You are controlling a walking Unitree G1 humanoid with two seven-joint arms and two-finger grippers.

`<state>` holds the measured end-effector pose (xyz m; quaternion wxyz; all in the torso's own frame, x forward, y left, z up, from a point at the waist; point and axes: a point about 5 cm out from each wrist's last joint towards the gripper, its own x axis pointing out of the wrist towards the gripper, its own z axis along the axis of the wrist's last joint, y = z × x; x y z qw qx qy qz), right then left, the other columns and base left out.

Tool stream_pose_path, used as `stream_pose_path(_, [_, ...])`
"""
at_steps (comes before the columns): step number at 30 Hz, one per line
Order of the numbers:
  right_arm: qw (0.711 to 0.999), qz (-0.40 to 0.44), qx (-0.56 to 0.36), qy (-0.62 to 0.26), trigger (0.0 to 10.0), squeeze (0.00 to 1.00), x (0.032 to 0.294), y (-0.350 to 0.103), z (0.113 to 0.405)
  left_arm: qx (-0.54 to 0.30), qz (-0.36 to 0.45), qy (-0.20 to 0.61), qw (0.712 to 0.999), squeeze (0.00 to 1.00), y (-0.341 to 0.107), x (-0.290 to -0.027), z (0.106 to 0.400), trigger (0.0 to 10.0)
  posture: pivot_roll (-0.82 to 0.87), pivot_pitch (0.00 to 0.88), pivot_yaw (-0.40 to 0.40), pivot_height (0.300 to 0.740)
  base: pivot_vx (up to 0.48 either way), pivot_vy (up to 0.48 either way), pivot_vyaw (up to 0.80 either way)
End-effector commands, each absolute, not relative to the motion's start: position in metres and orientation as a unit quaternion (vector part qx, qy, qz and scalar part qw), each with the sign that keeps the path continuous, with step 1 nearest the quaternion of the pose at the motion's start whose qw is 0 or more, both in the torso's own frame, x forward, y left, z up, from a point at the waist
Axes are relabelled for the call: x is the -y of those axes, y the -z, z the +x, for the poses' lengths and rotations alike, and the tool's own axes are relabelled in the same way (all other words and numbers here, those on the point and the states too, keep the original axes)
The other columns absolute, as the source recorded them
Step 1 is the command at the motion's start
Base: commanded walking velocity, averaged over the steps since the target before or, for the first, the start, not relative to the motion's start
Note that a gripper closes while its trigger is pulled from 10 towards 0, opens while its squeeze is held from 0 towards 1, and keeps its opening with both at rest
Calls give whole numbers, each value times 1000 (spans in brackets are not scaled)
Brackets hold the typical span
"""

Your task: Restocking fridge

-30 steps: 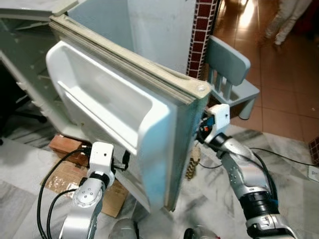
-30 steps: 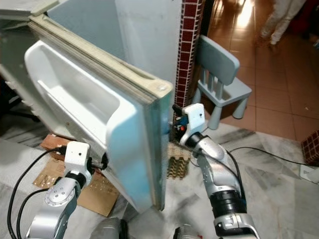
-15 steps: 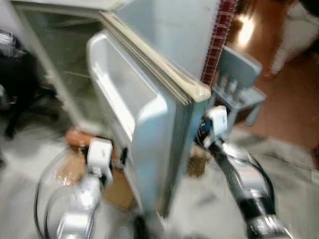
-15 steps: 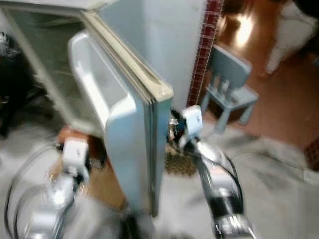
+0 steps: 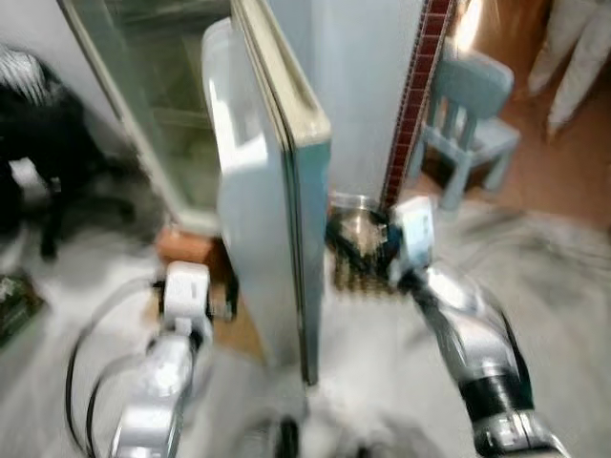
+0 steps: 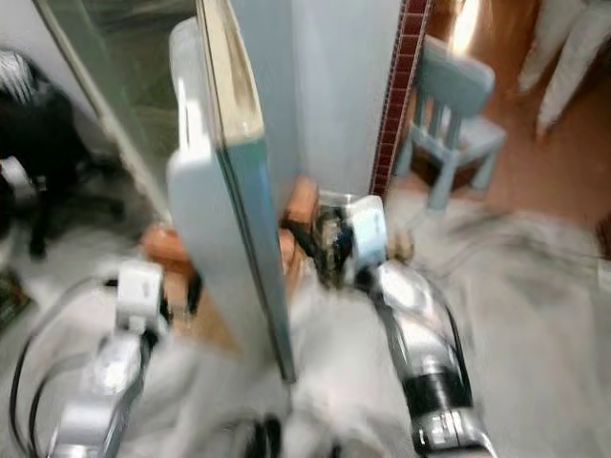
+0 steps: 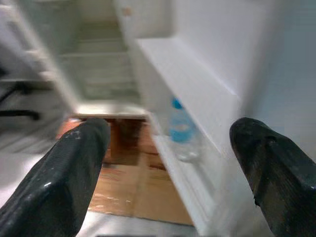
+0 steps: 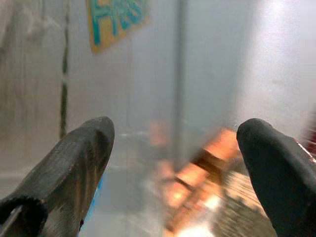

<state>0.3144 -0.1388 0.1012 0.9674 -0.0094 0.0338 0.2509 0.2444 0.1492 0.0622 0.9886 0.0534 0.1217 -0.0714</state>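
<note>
now you face fridge door (image 5: 272, 181) edge-on, swung wide. left gripper (image 7: 168, 163) fingers spread, empty, inside door side; right gripper (image 8: 170, 168) spread, empty, outer side. left wrist view shows water bottle (image 7: 181, 132) on door shelf (image 7: 185, 182); head views blurred.

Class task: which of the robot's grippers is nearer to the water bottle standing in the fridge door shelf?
Left. The left gripper is open on the door's inner side, facing the water bottle; the right gripper is on the fridge door's outer side.
</note>
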Motion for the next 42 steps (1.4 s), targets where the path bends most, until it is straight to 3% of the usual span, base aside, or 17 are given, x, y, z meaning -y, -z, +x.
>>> stream_pose_path(1, [973,-16,-31,-227,10000,0,131,-106,321,-124,57,72,988,0,-60,-154,244,10000,69,56,46,740,0,0,0])
stream_pose_path(10, [984,18,0,-175,10000,0,109,-121,331,-124,62,66,988,0,-60,-154,247,10000,64,45,45,740,0,0,0])
stream_pose_path(20, [967,103,13,-232,10000,0,48,-153,350,-115,59,51,990,0,-63,-156,250,10000,100,29,16,740,0,0,0])
stream_pose_path(21, [947,133,13,-294,10000,0,25,-163,342,-114,56,44,991,0,-63,-158,249,10000,102,28,14,740,0,0,0])
stream_pose_path(22, [947,133,13,-294,10000,0,25,-163,342,-114,56,44,991,0,-63,-158,249,10000,102,28,14,740,0,0,0])
stream_pose_path(23, [904,160,26,-395,10000,0,-1,-178,323,-115,56,41,991,0,-63,-159,249,10000,106,23,9,740,0,0,0])
stream_pose_path(24, [884,176,28,-433,10000,0,-9,-183,316,-115,56,40,991,0,-63,-159,250,10000,106,23,9,740,0,0,0])
stream_pose_path(25, [826,201,45,-525,10000,0,-22,-197,293,-113,56,40,991,0,-63,-159,251,10000,106,22,11,740,0,0,0])
stream_pose_path(27, [780,199,62,-589,10000,0,-24,-205,275,-112,56,41,991,0,-64,-159,252,10000,102,21,12,740,0,0,0])
stream_pose_path(29, [770,193,55,-606,10000,0,-22,-204,271,-111,57,45,991,0,-64,-157,253,10000,98,20,14,740,0,0,0])
stream_pose_path(36, [787,175,37,-591,10000,0,-9,-188,278,-109,56,50,991,0,-65,-156,256,10000,89,19,20,740,0,0,0])
stream_pose_path(41, [842,109,19,-527,10000,0,9,-169,290,-106,45,60,992,0,-65,-154,256,10000,89,21,18,740,0,0,0])
stream_pose_path(42, [842,109,19,-527,10000,0,9,-169,290,-106,45,60,992,0,-65,-154,256,10000,89,21,18,740,0,0,0])
